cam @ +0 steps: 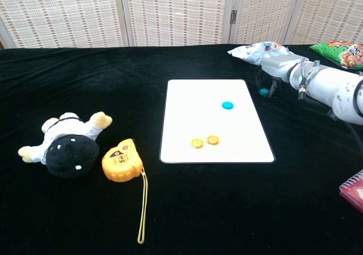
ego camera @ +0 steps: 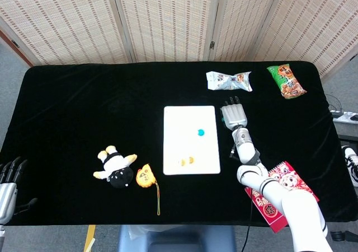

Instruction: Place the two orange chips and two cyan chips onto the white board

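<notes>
Snack bag point(ego camera: 228, 80) just beyond hand point(ego camera: 235, 115)

On the board point(cam: 187, 130) lie three chips point(cam: 227, 105); right of it a fourth chip point(cam: 263, 91) under the right hand point(cam: 276, 69); left, the plush toy point(cam: 65, 143).

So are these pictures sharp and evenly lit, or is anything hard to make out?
Head view: even, soft light, no glare; the white board is bright, and the chips on it look tiny. Chest view: sharper close up, but the black cloth swallows shadows, and the second cyan chip is partly hidden under the right hand.
</notes>
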{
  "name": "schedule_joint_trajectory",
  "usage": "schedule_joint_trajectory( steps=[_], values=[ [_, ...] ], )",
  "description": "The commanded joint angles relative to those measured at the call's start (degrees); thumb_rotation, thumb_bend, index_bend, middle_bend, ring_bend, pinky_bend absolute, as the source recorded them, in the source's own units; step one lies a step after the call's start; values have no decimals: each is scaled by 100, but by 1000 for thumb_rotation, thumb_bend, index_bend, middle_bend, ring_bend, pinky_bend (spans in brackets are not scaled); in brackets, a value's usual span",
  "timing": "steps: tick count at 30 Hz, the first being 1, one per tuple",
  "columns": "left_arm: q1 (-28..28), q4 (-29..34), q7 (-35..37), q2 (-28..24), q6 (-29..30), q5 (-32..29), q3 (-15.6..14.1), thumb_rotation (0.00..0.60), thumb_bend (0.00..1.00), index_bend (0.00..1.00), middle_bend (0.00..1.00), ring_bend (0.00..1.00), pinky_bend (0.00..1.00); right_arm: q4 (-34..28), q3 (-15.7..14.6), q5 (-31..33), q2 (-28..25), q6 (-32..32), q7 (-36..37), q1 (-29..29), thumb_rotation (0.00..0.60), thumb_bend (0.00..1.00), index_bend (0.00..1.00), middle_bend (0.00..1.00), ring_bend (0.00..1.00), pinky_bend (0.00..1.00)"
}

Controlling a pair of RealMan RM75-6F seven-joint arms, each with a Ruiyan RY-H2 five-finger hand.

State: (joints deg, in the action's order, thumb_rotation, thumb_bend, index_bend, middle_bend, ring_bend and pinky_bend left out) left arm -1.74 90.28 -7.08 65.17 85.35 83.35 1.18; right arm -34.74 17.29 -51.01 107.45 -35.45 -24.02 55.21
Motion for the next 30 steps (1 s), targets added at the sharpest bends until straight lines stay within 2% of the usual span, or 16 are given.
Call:
schedule_joint_trajectory(
  steps=[1, 9, 14, 20, 30],
  values=[
    [-5, -13, 1, 6, -6, 11, -2, 600, 165, 0, 47, 64, 0, -621, -129, -351, -362, -330, 234, -236, 600, 314, 484, 181, 52, 0],
    [-34, 35, 4, 1, 17, 88, 6, 600, 165, 0, 46, 64, 0, -2567, -506, -1201, -1310, -1070, 462, -700, 600, 315, 484, 181, 54, 0],
    [-34, 72, 27, -13, 33, 125, -4, 600, 165, 0, 42, 63, 0, -3341, -707, -1493, -1593, -1237, 333, -791, 600, 314, 484, 181, 52, 0],
    [-14, 69, 125, -40, 34, 134, -27, 600, 165, 0, 40, 61, 0, -3616, -861, -1626, -1596, -1273, 97, -777, 600, 314, 483, 180, 51, 0],
    [17, -31, 239, -19, 19, 104, -48, 600, 166, 0, 39, 60, 0, -3412, -849, -1389, -1304, -1140, -249, -626, 600, 315, 483, 174, 52, 0]
  ],
)
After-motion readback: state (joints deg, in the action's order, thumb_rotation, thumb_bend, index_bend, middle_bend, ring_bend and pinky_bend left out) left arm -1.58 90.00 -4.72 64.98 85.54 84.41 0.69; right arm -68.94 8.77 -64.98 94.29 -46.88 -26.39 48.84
